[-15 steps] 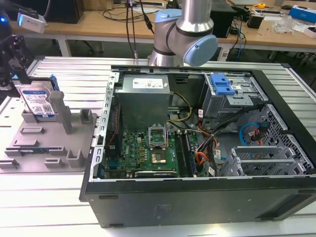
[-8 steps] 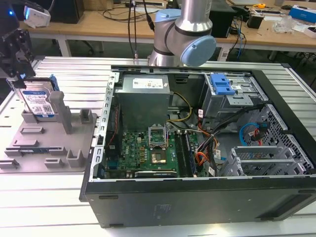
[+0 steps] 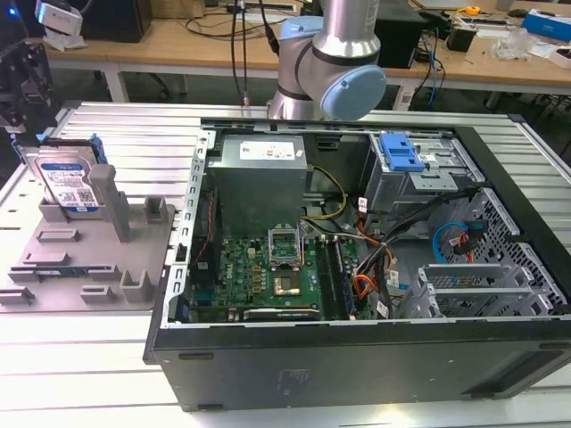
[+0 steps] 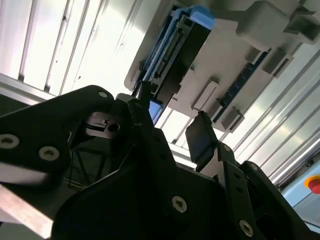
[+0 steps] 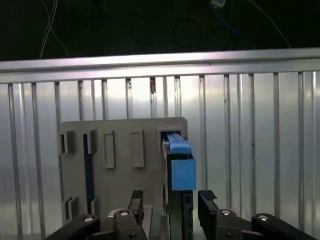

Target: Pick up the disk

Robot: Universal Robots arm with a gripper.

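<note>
Silver disk (image 3: 67, 183) stands upright in the grey holder (image 3: 134, 259); the gripper (image 5: 172, 201) hangs over it spread, a finger on each side.

You've got a silver flat hard disk (image 3: 52, 166), white-and-blue label (image 3: 73, 192), blue side rails (image 3: 98, 148). Grey slotted plastic holder (image 3: 98, 267). Silver ribbed metal worktop (image 3: 80, 357). Your tool (image 5: 171, 202): black. Black computer case (image 3: 357, 366), green board (image 3: 259, 267) inside.

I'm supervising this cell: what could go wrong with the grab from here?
The open gripper hangs over the upright silver hard drive with blue side rails, which sits nearer one finger; closing may shove it sideways. The drive stands in a grey plastic slotted holder, which might lift with it.
</note>
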